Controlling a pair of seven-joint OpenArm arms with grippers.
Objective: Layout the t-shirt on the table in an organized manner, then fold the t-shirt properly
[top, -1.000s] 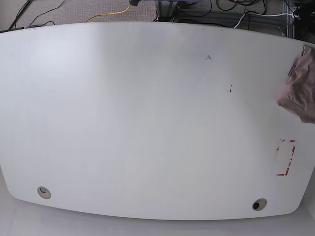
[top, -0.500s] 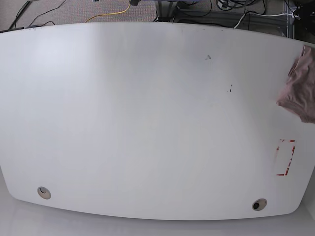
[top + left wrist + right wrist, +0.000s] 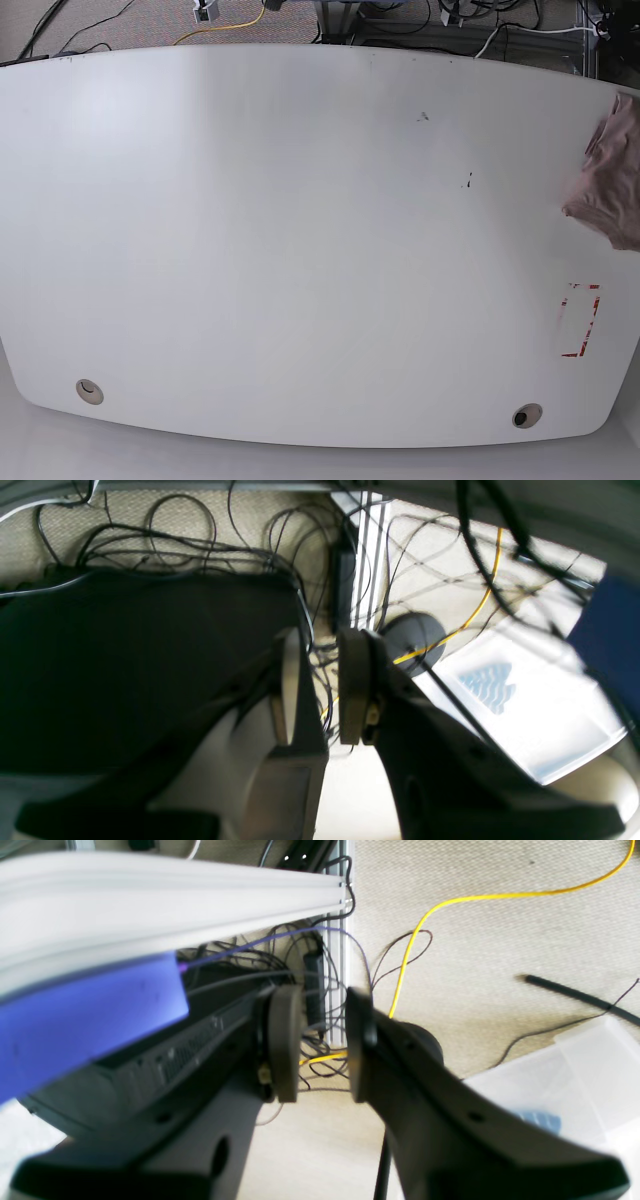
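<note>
Your t-shirt (image 3: 610, 175) sits bunched at the right edge of the tabletop (image 3: 300, 250) in the base view, partly cut off by the frame, so you cannot see how much of it hangs past the edge. It lies above the red mark (image 3: 580, 320) and well apart from the two dark specks (image 3: 467, 181) nearer the middle. Two round holes (image 3: 89, 391) sit near the front edge, one toward each corner. Only the tips of your two hands show in the base view, at its top edge. Your left hand (image 3: 320, 690) appears in its own wrist camera, released, with a narrow gap between its fingers (image 3: 355, 685) and nothing between them; behind it you see a tangle of dark cables (image 3: 200, 545), a yellow cable (image 3: 480, 600) and a clear plastic bin (image 3: 525, 710) on the carpet. Your right hand (image 3: 320, 1050) is likewise released, its fingers (image 3: 285, 1040) parted a little and holding nothing; past it lie the same yellow cable (image 3: 450, 905) on beige carpet (image 3: 500, 955), a grey rail (image 3: 175, 895) running up and down through the middle, and a blurred blue surface (image 3: 90, 1015) at the left. Both hands point at the floor, with no cloth in either wrist view.
</note>
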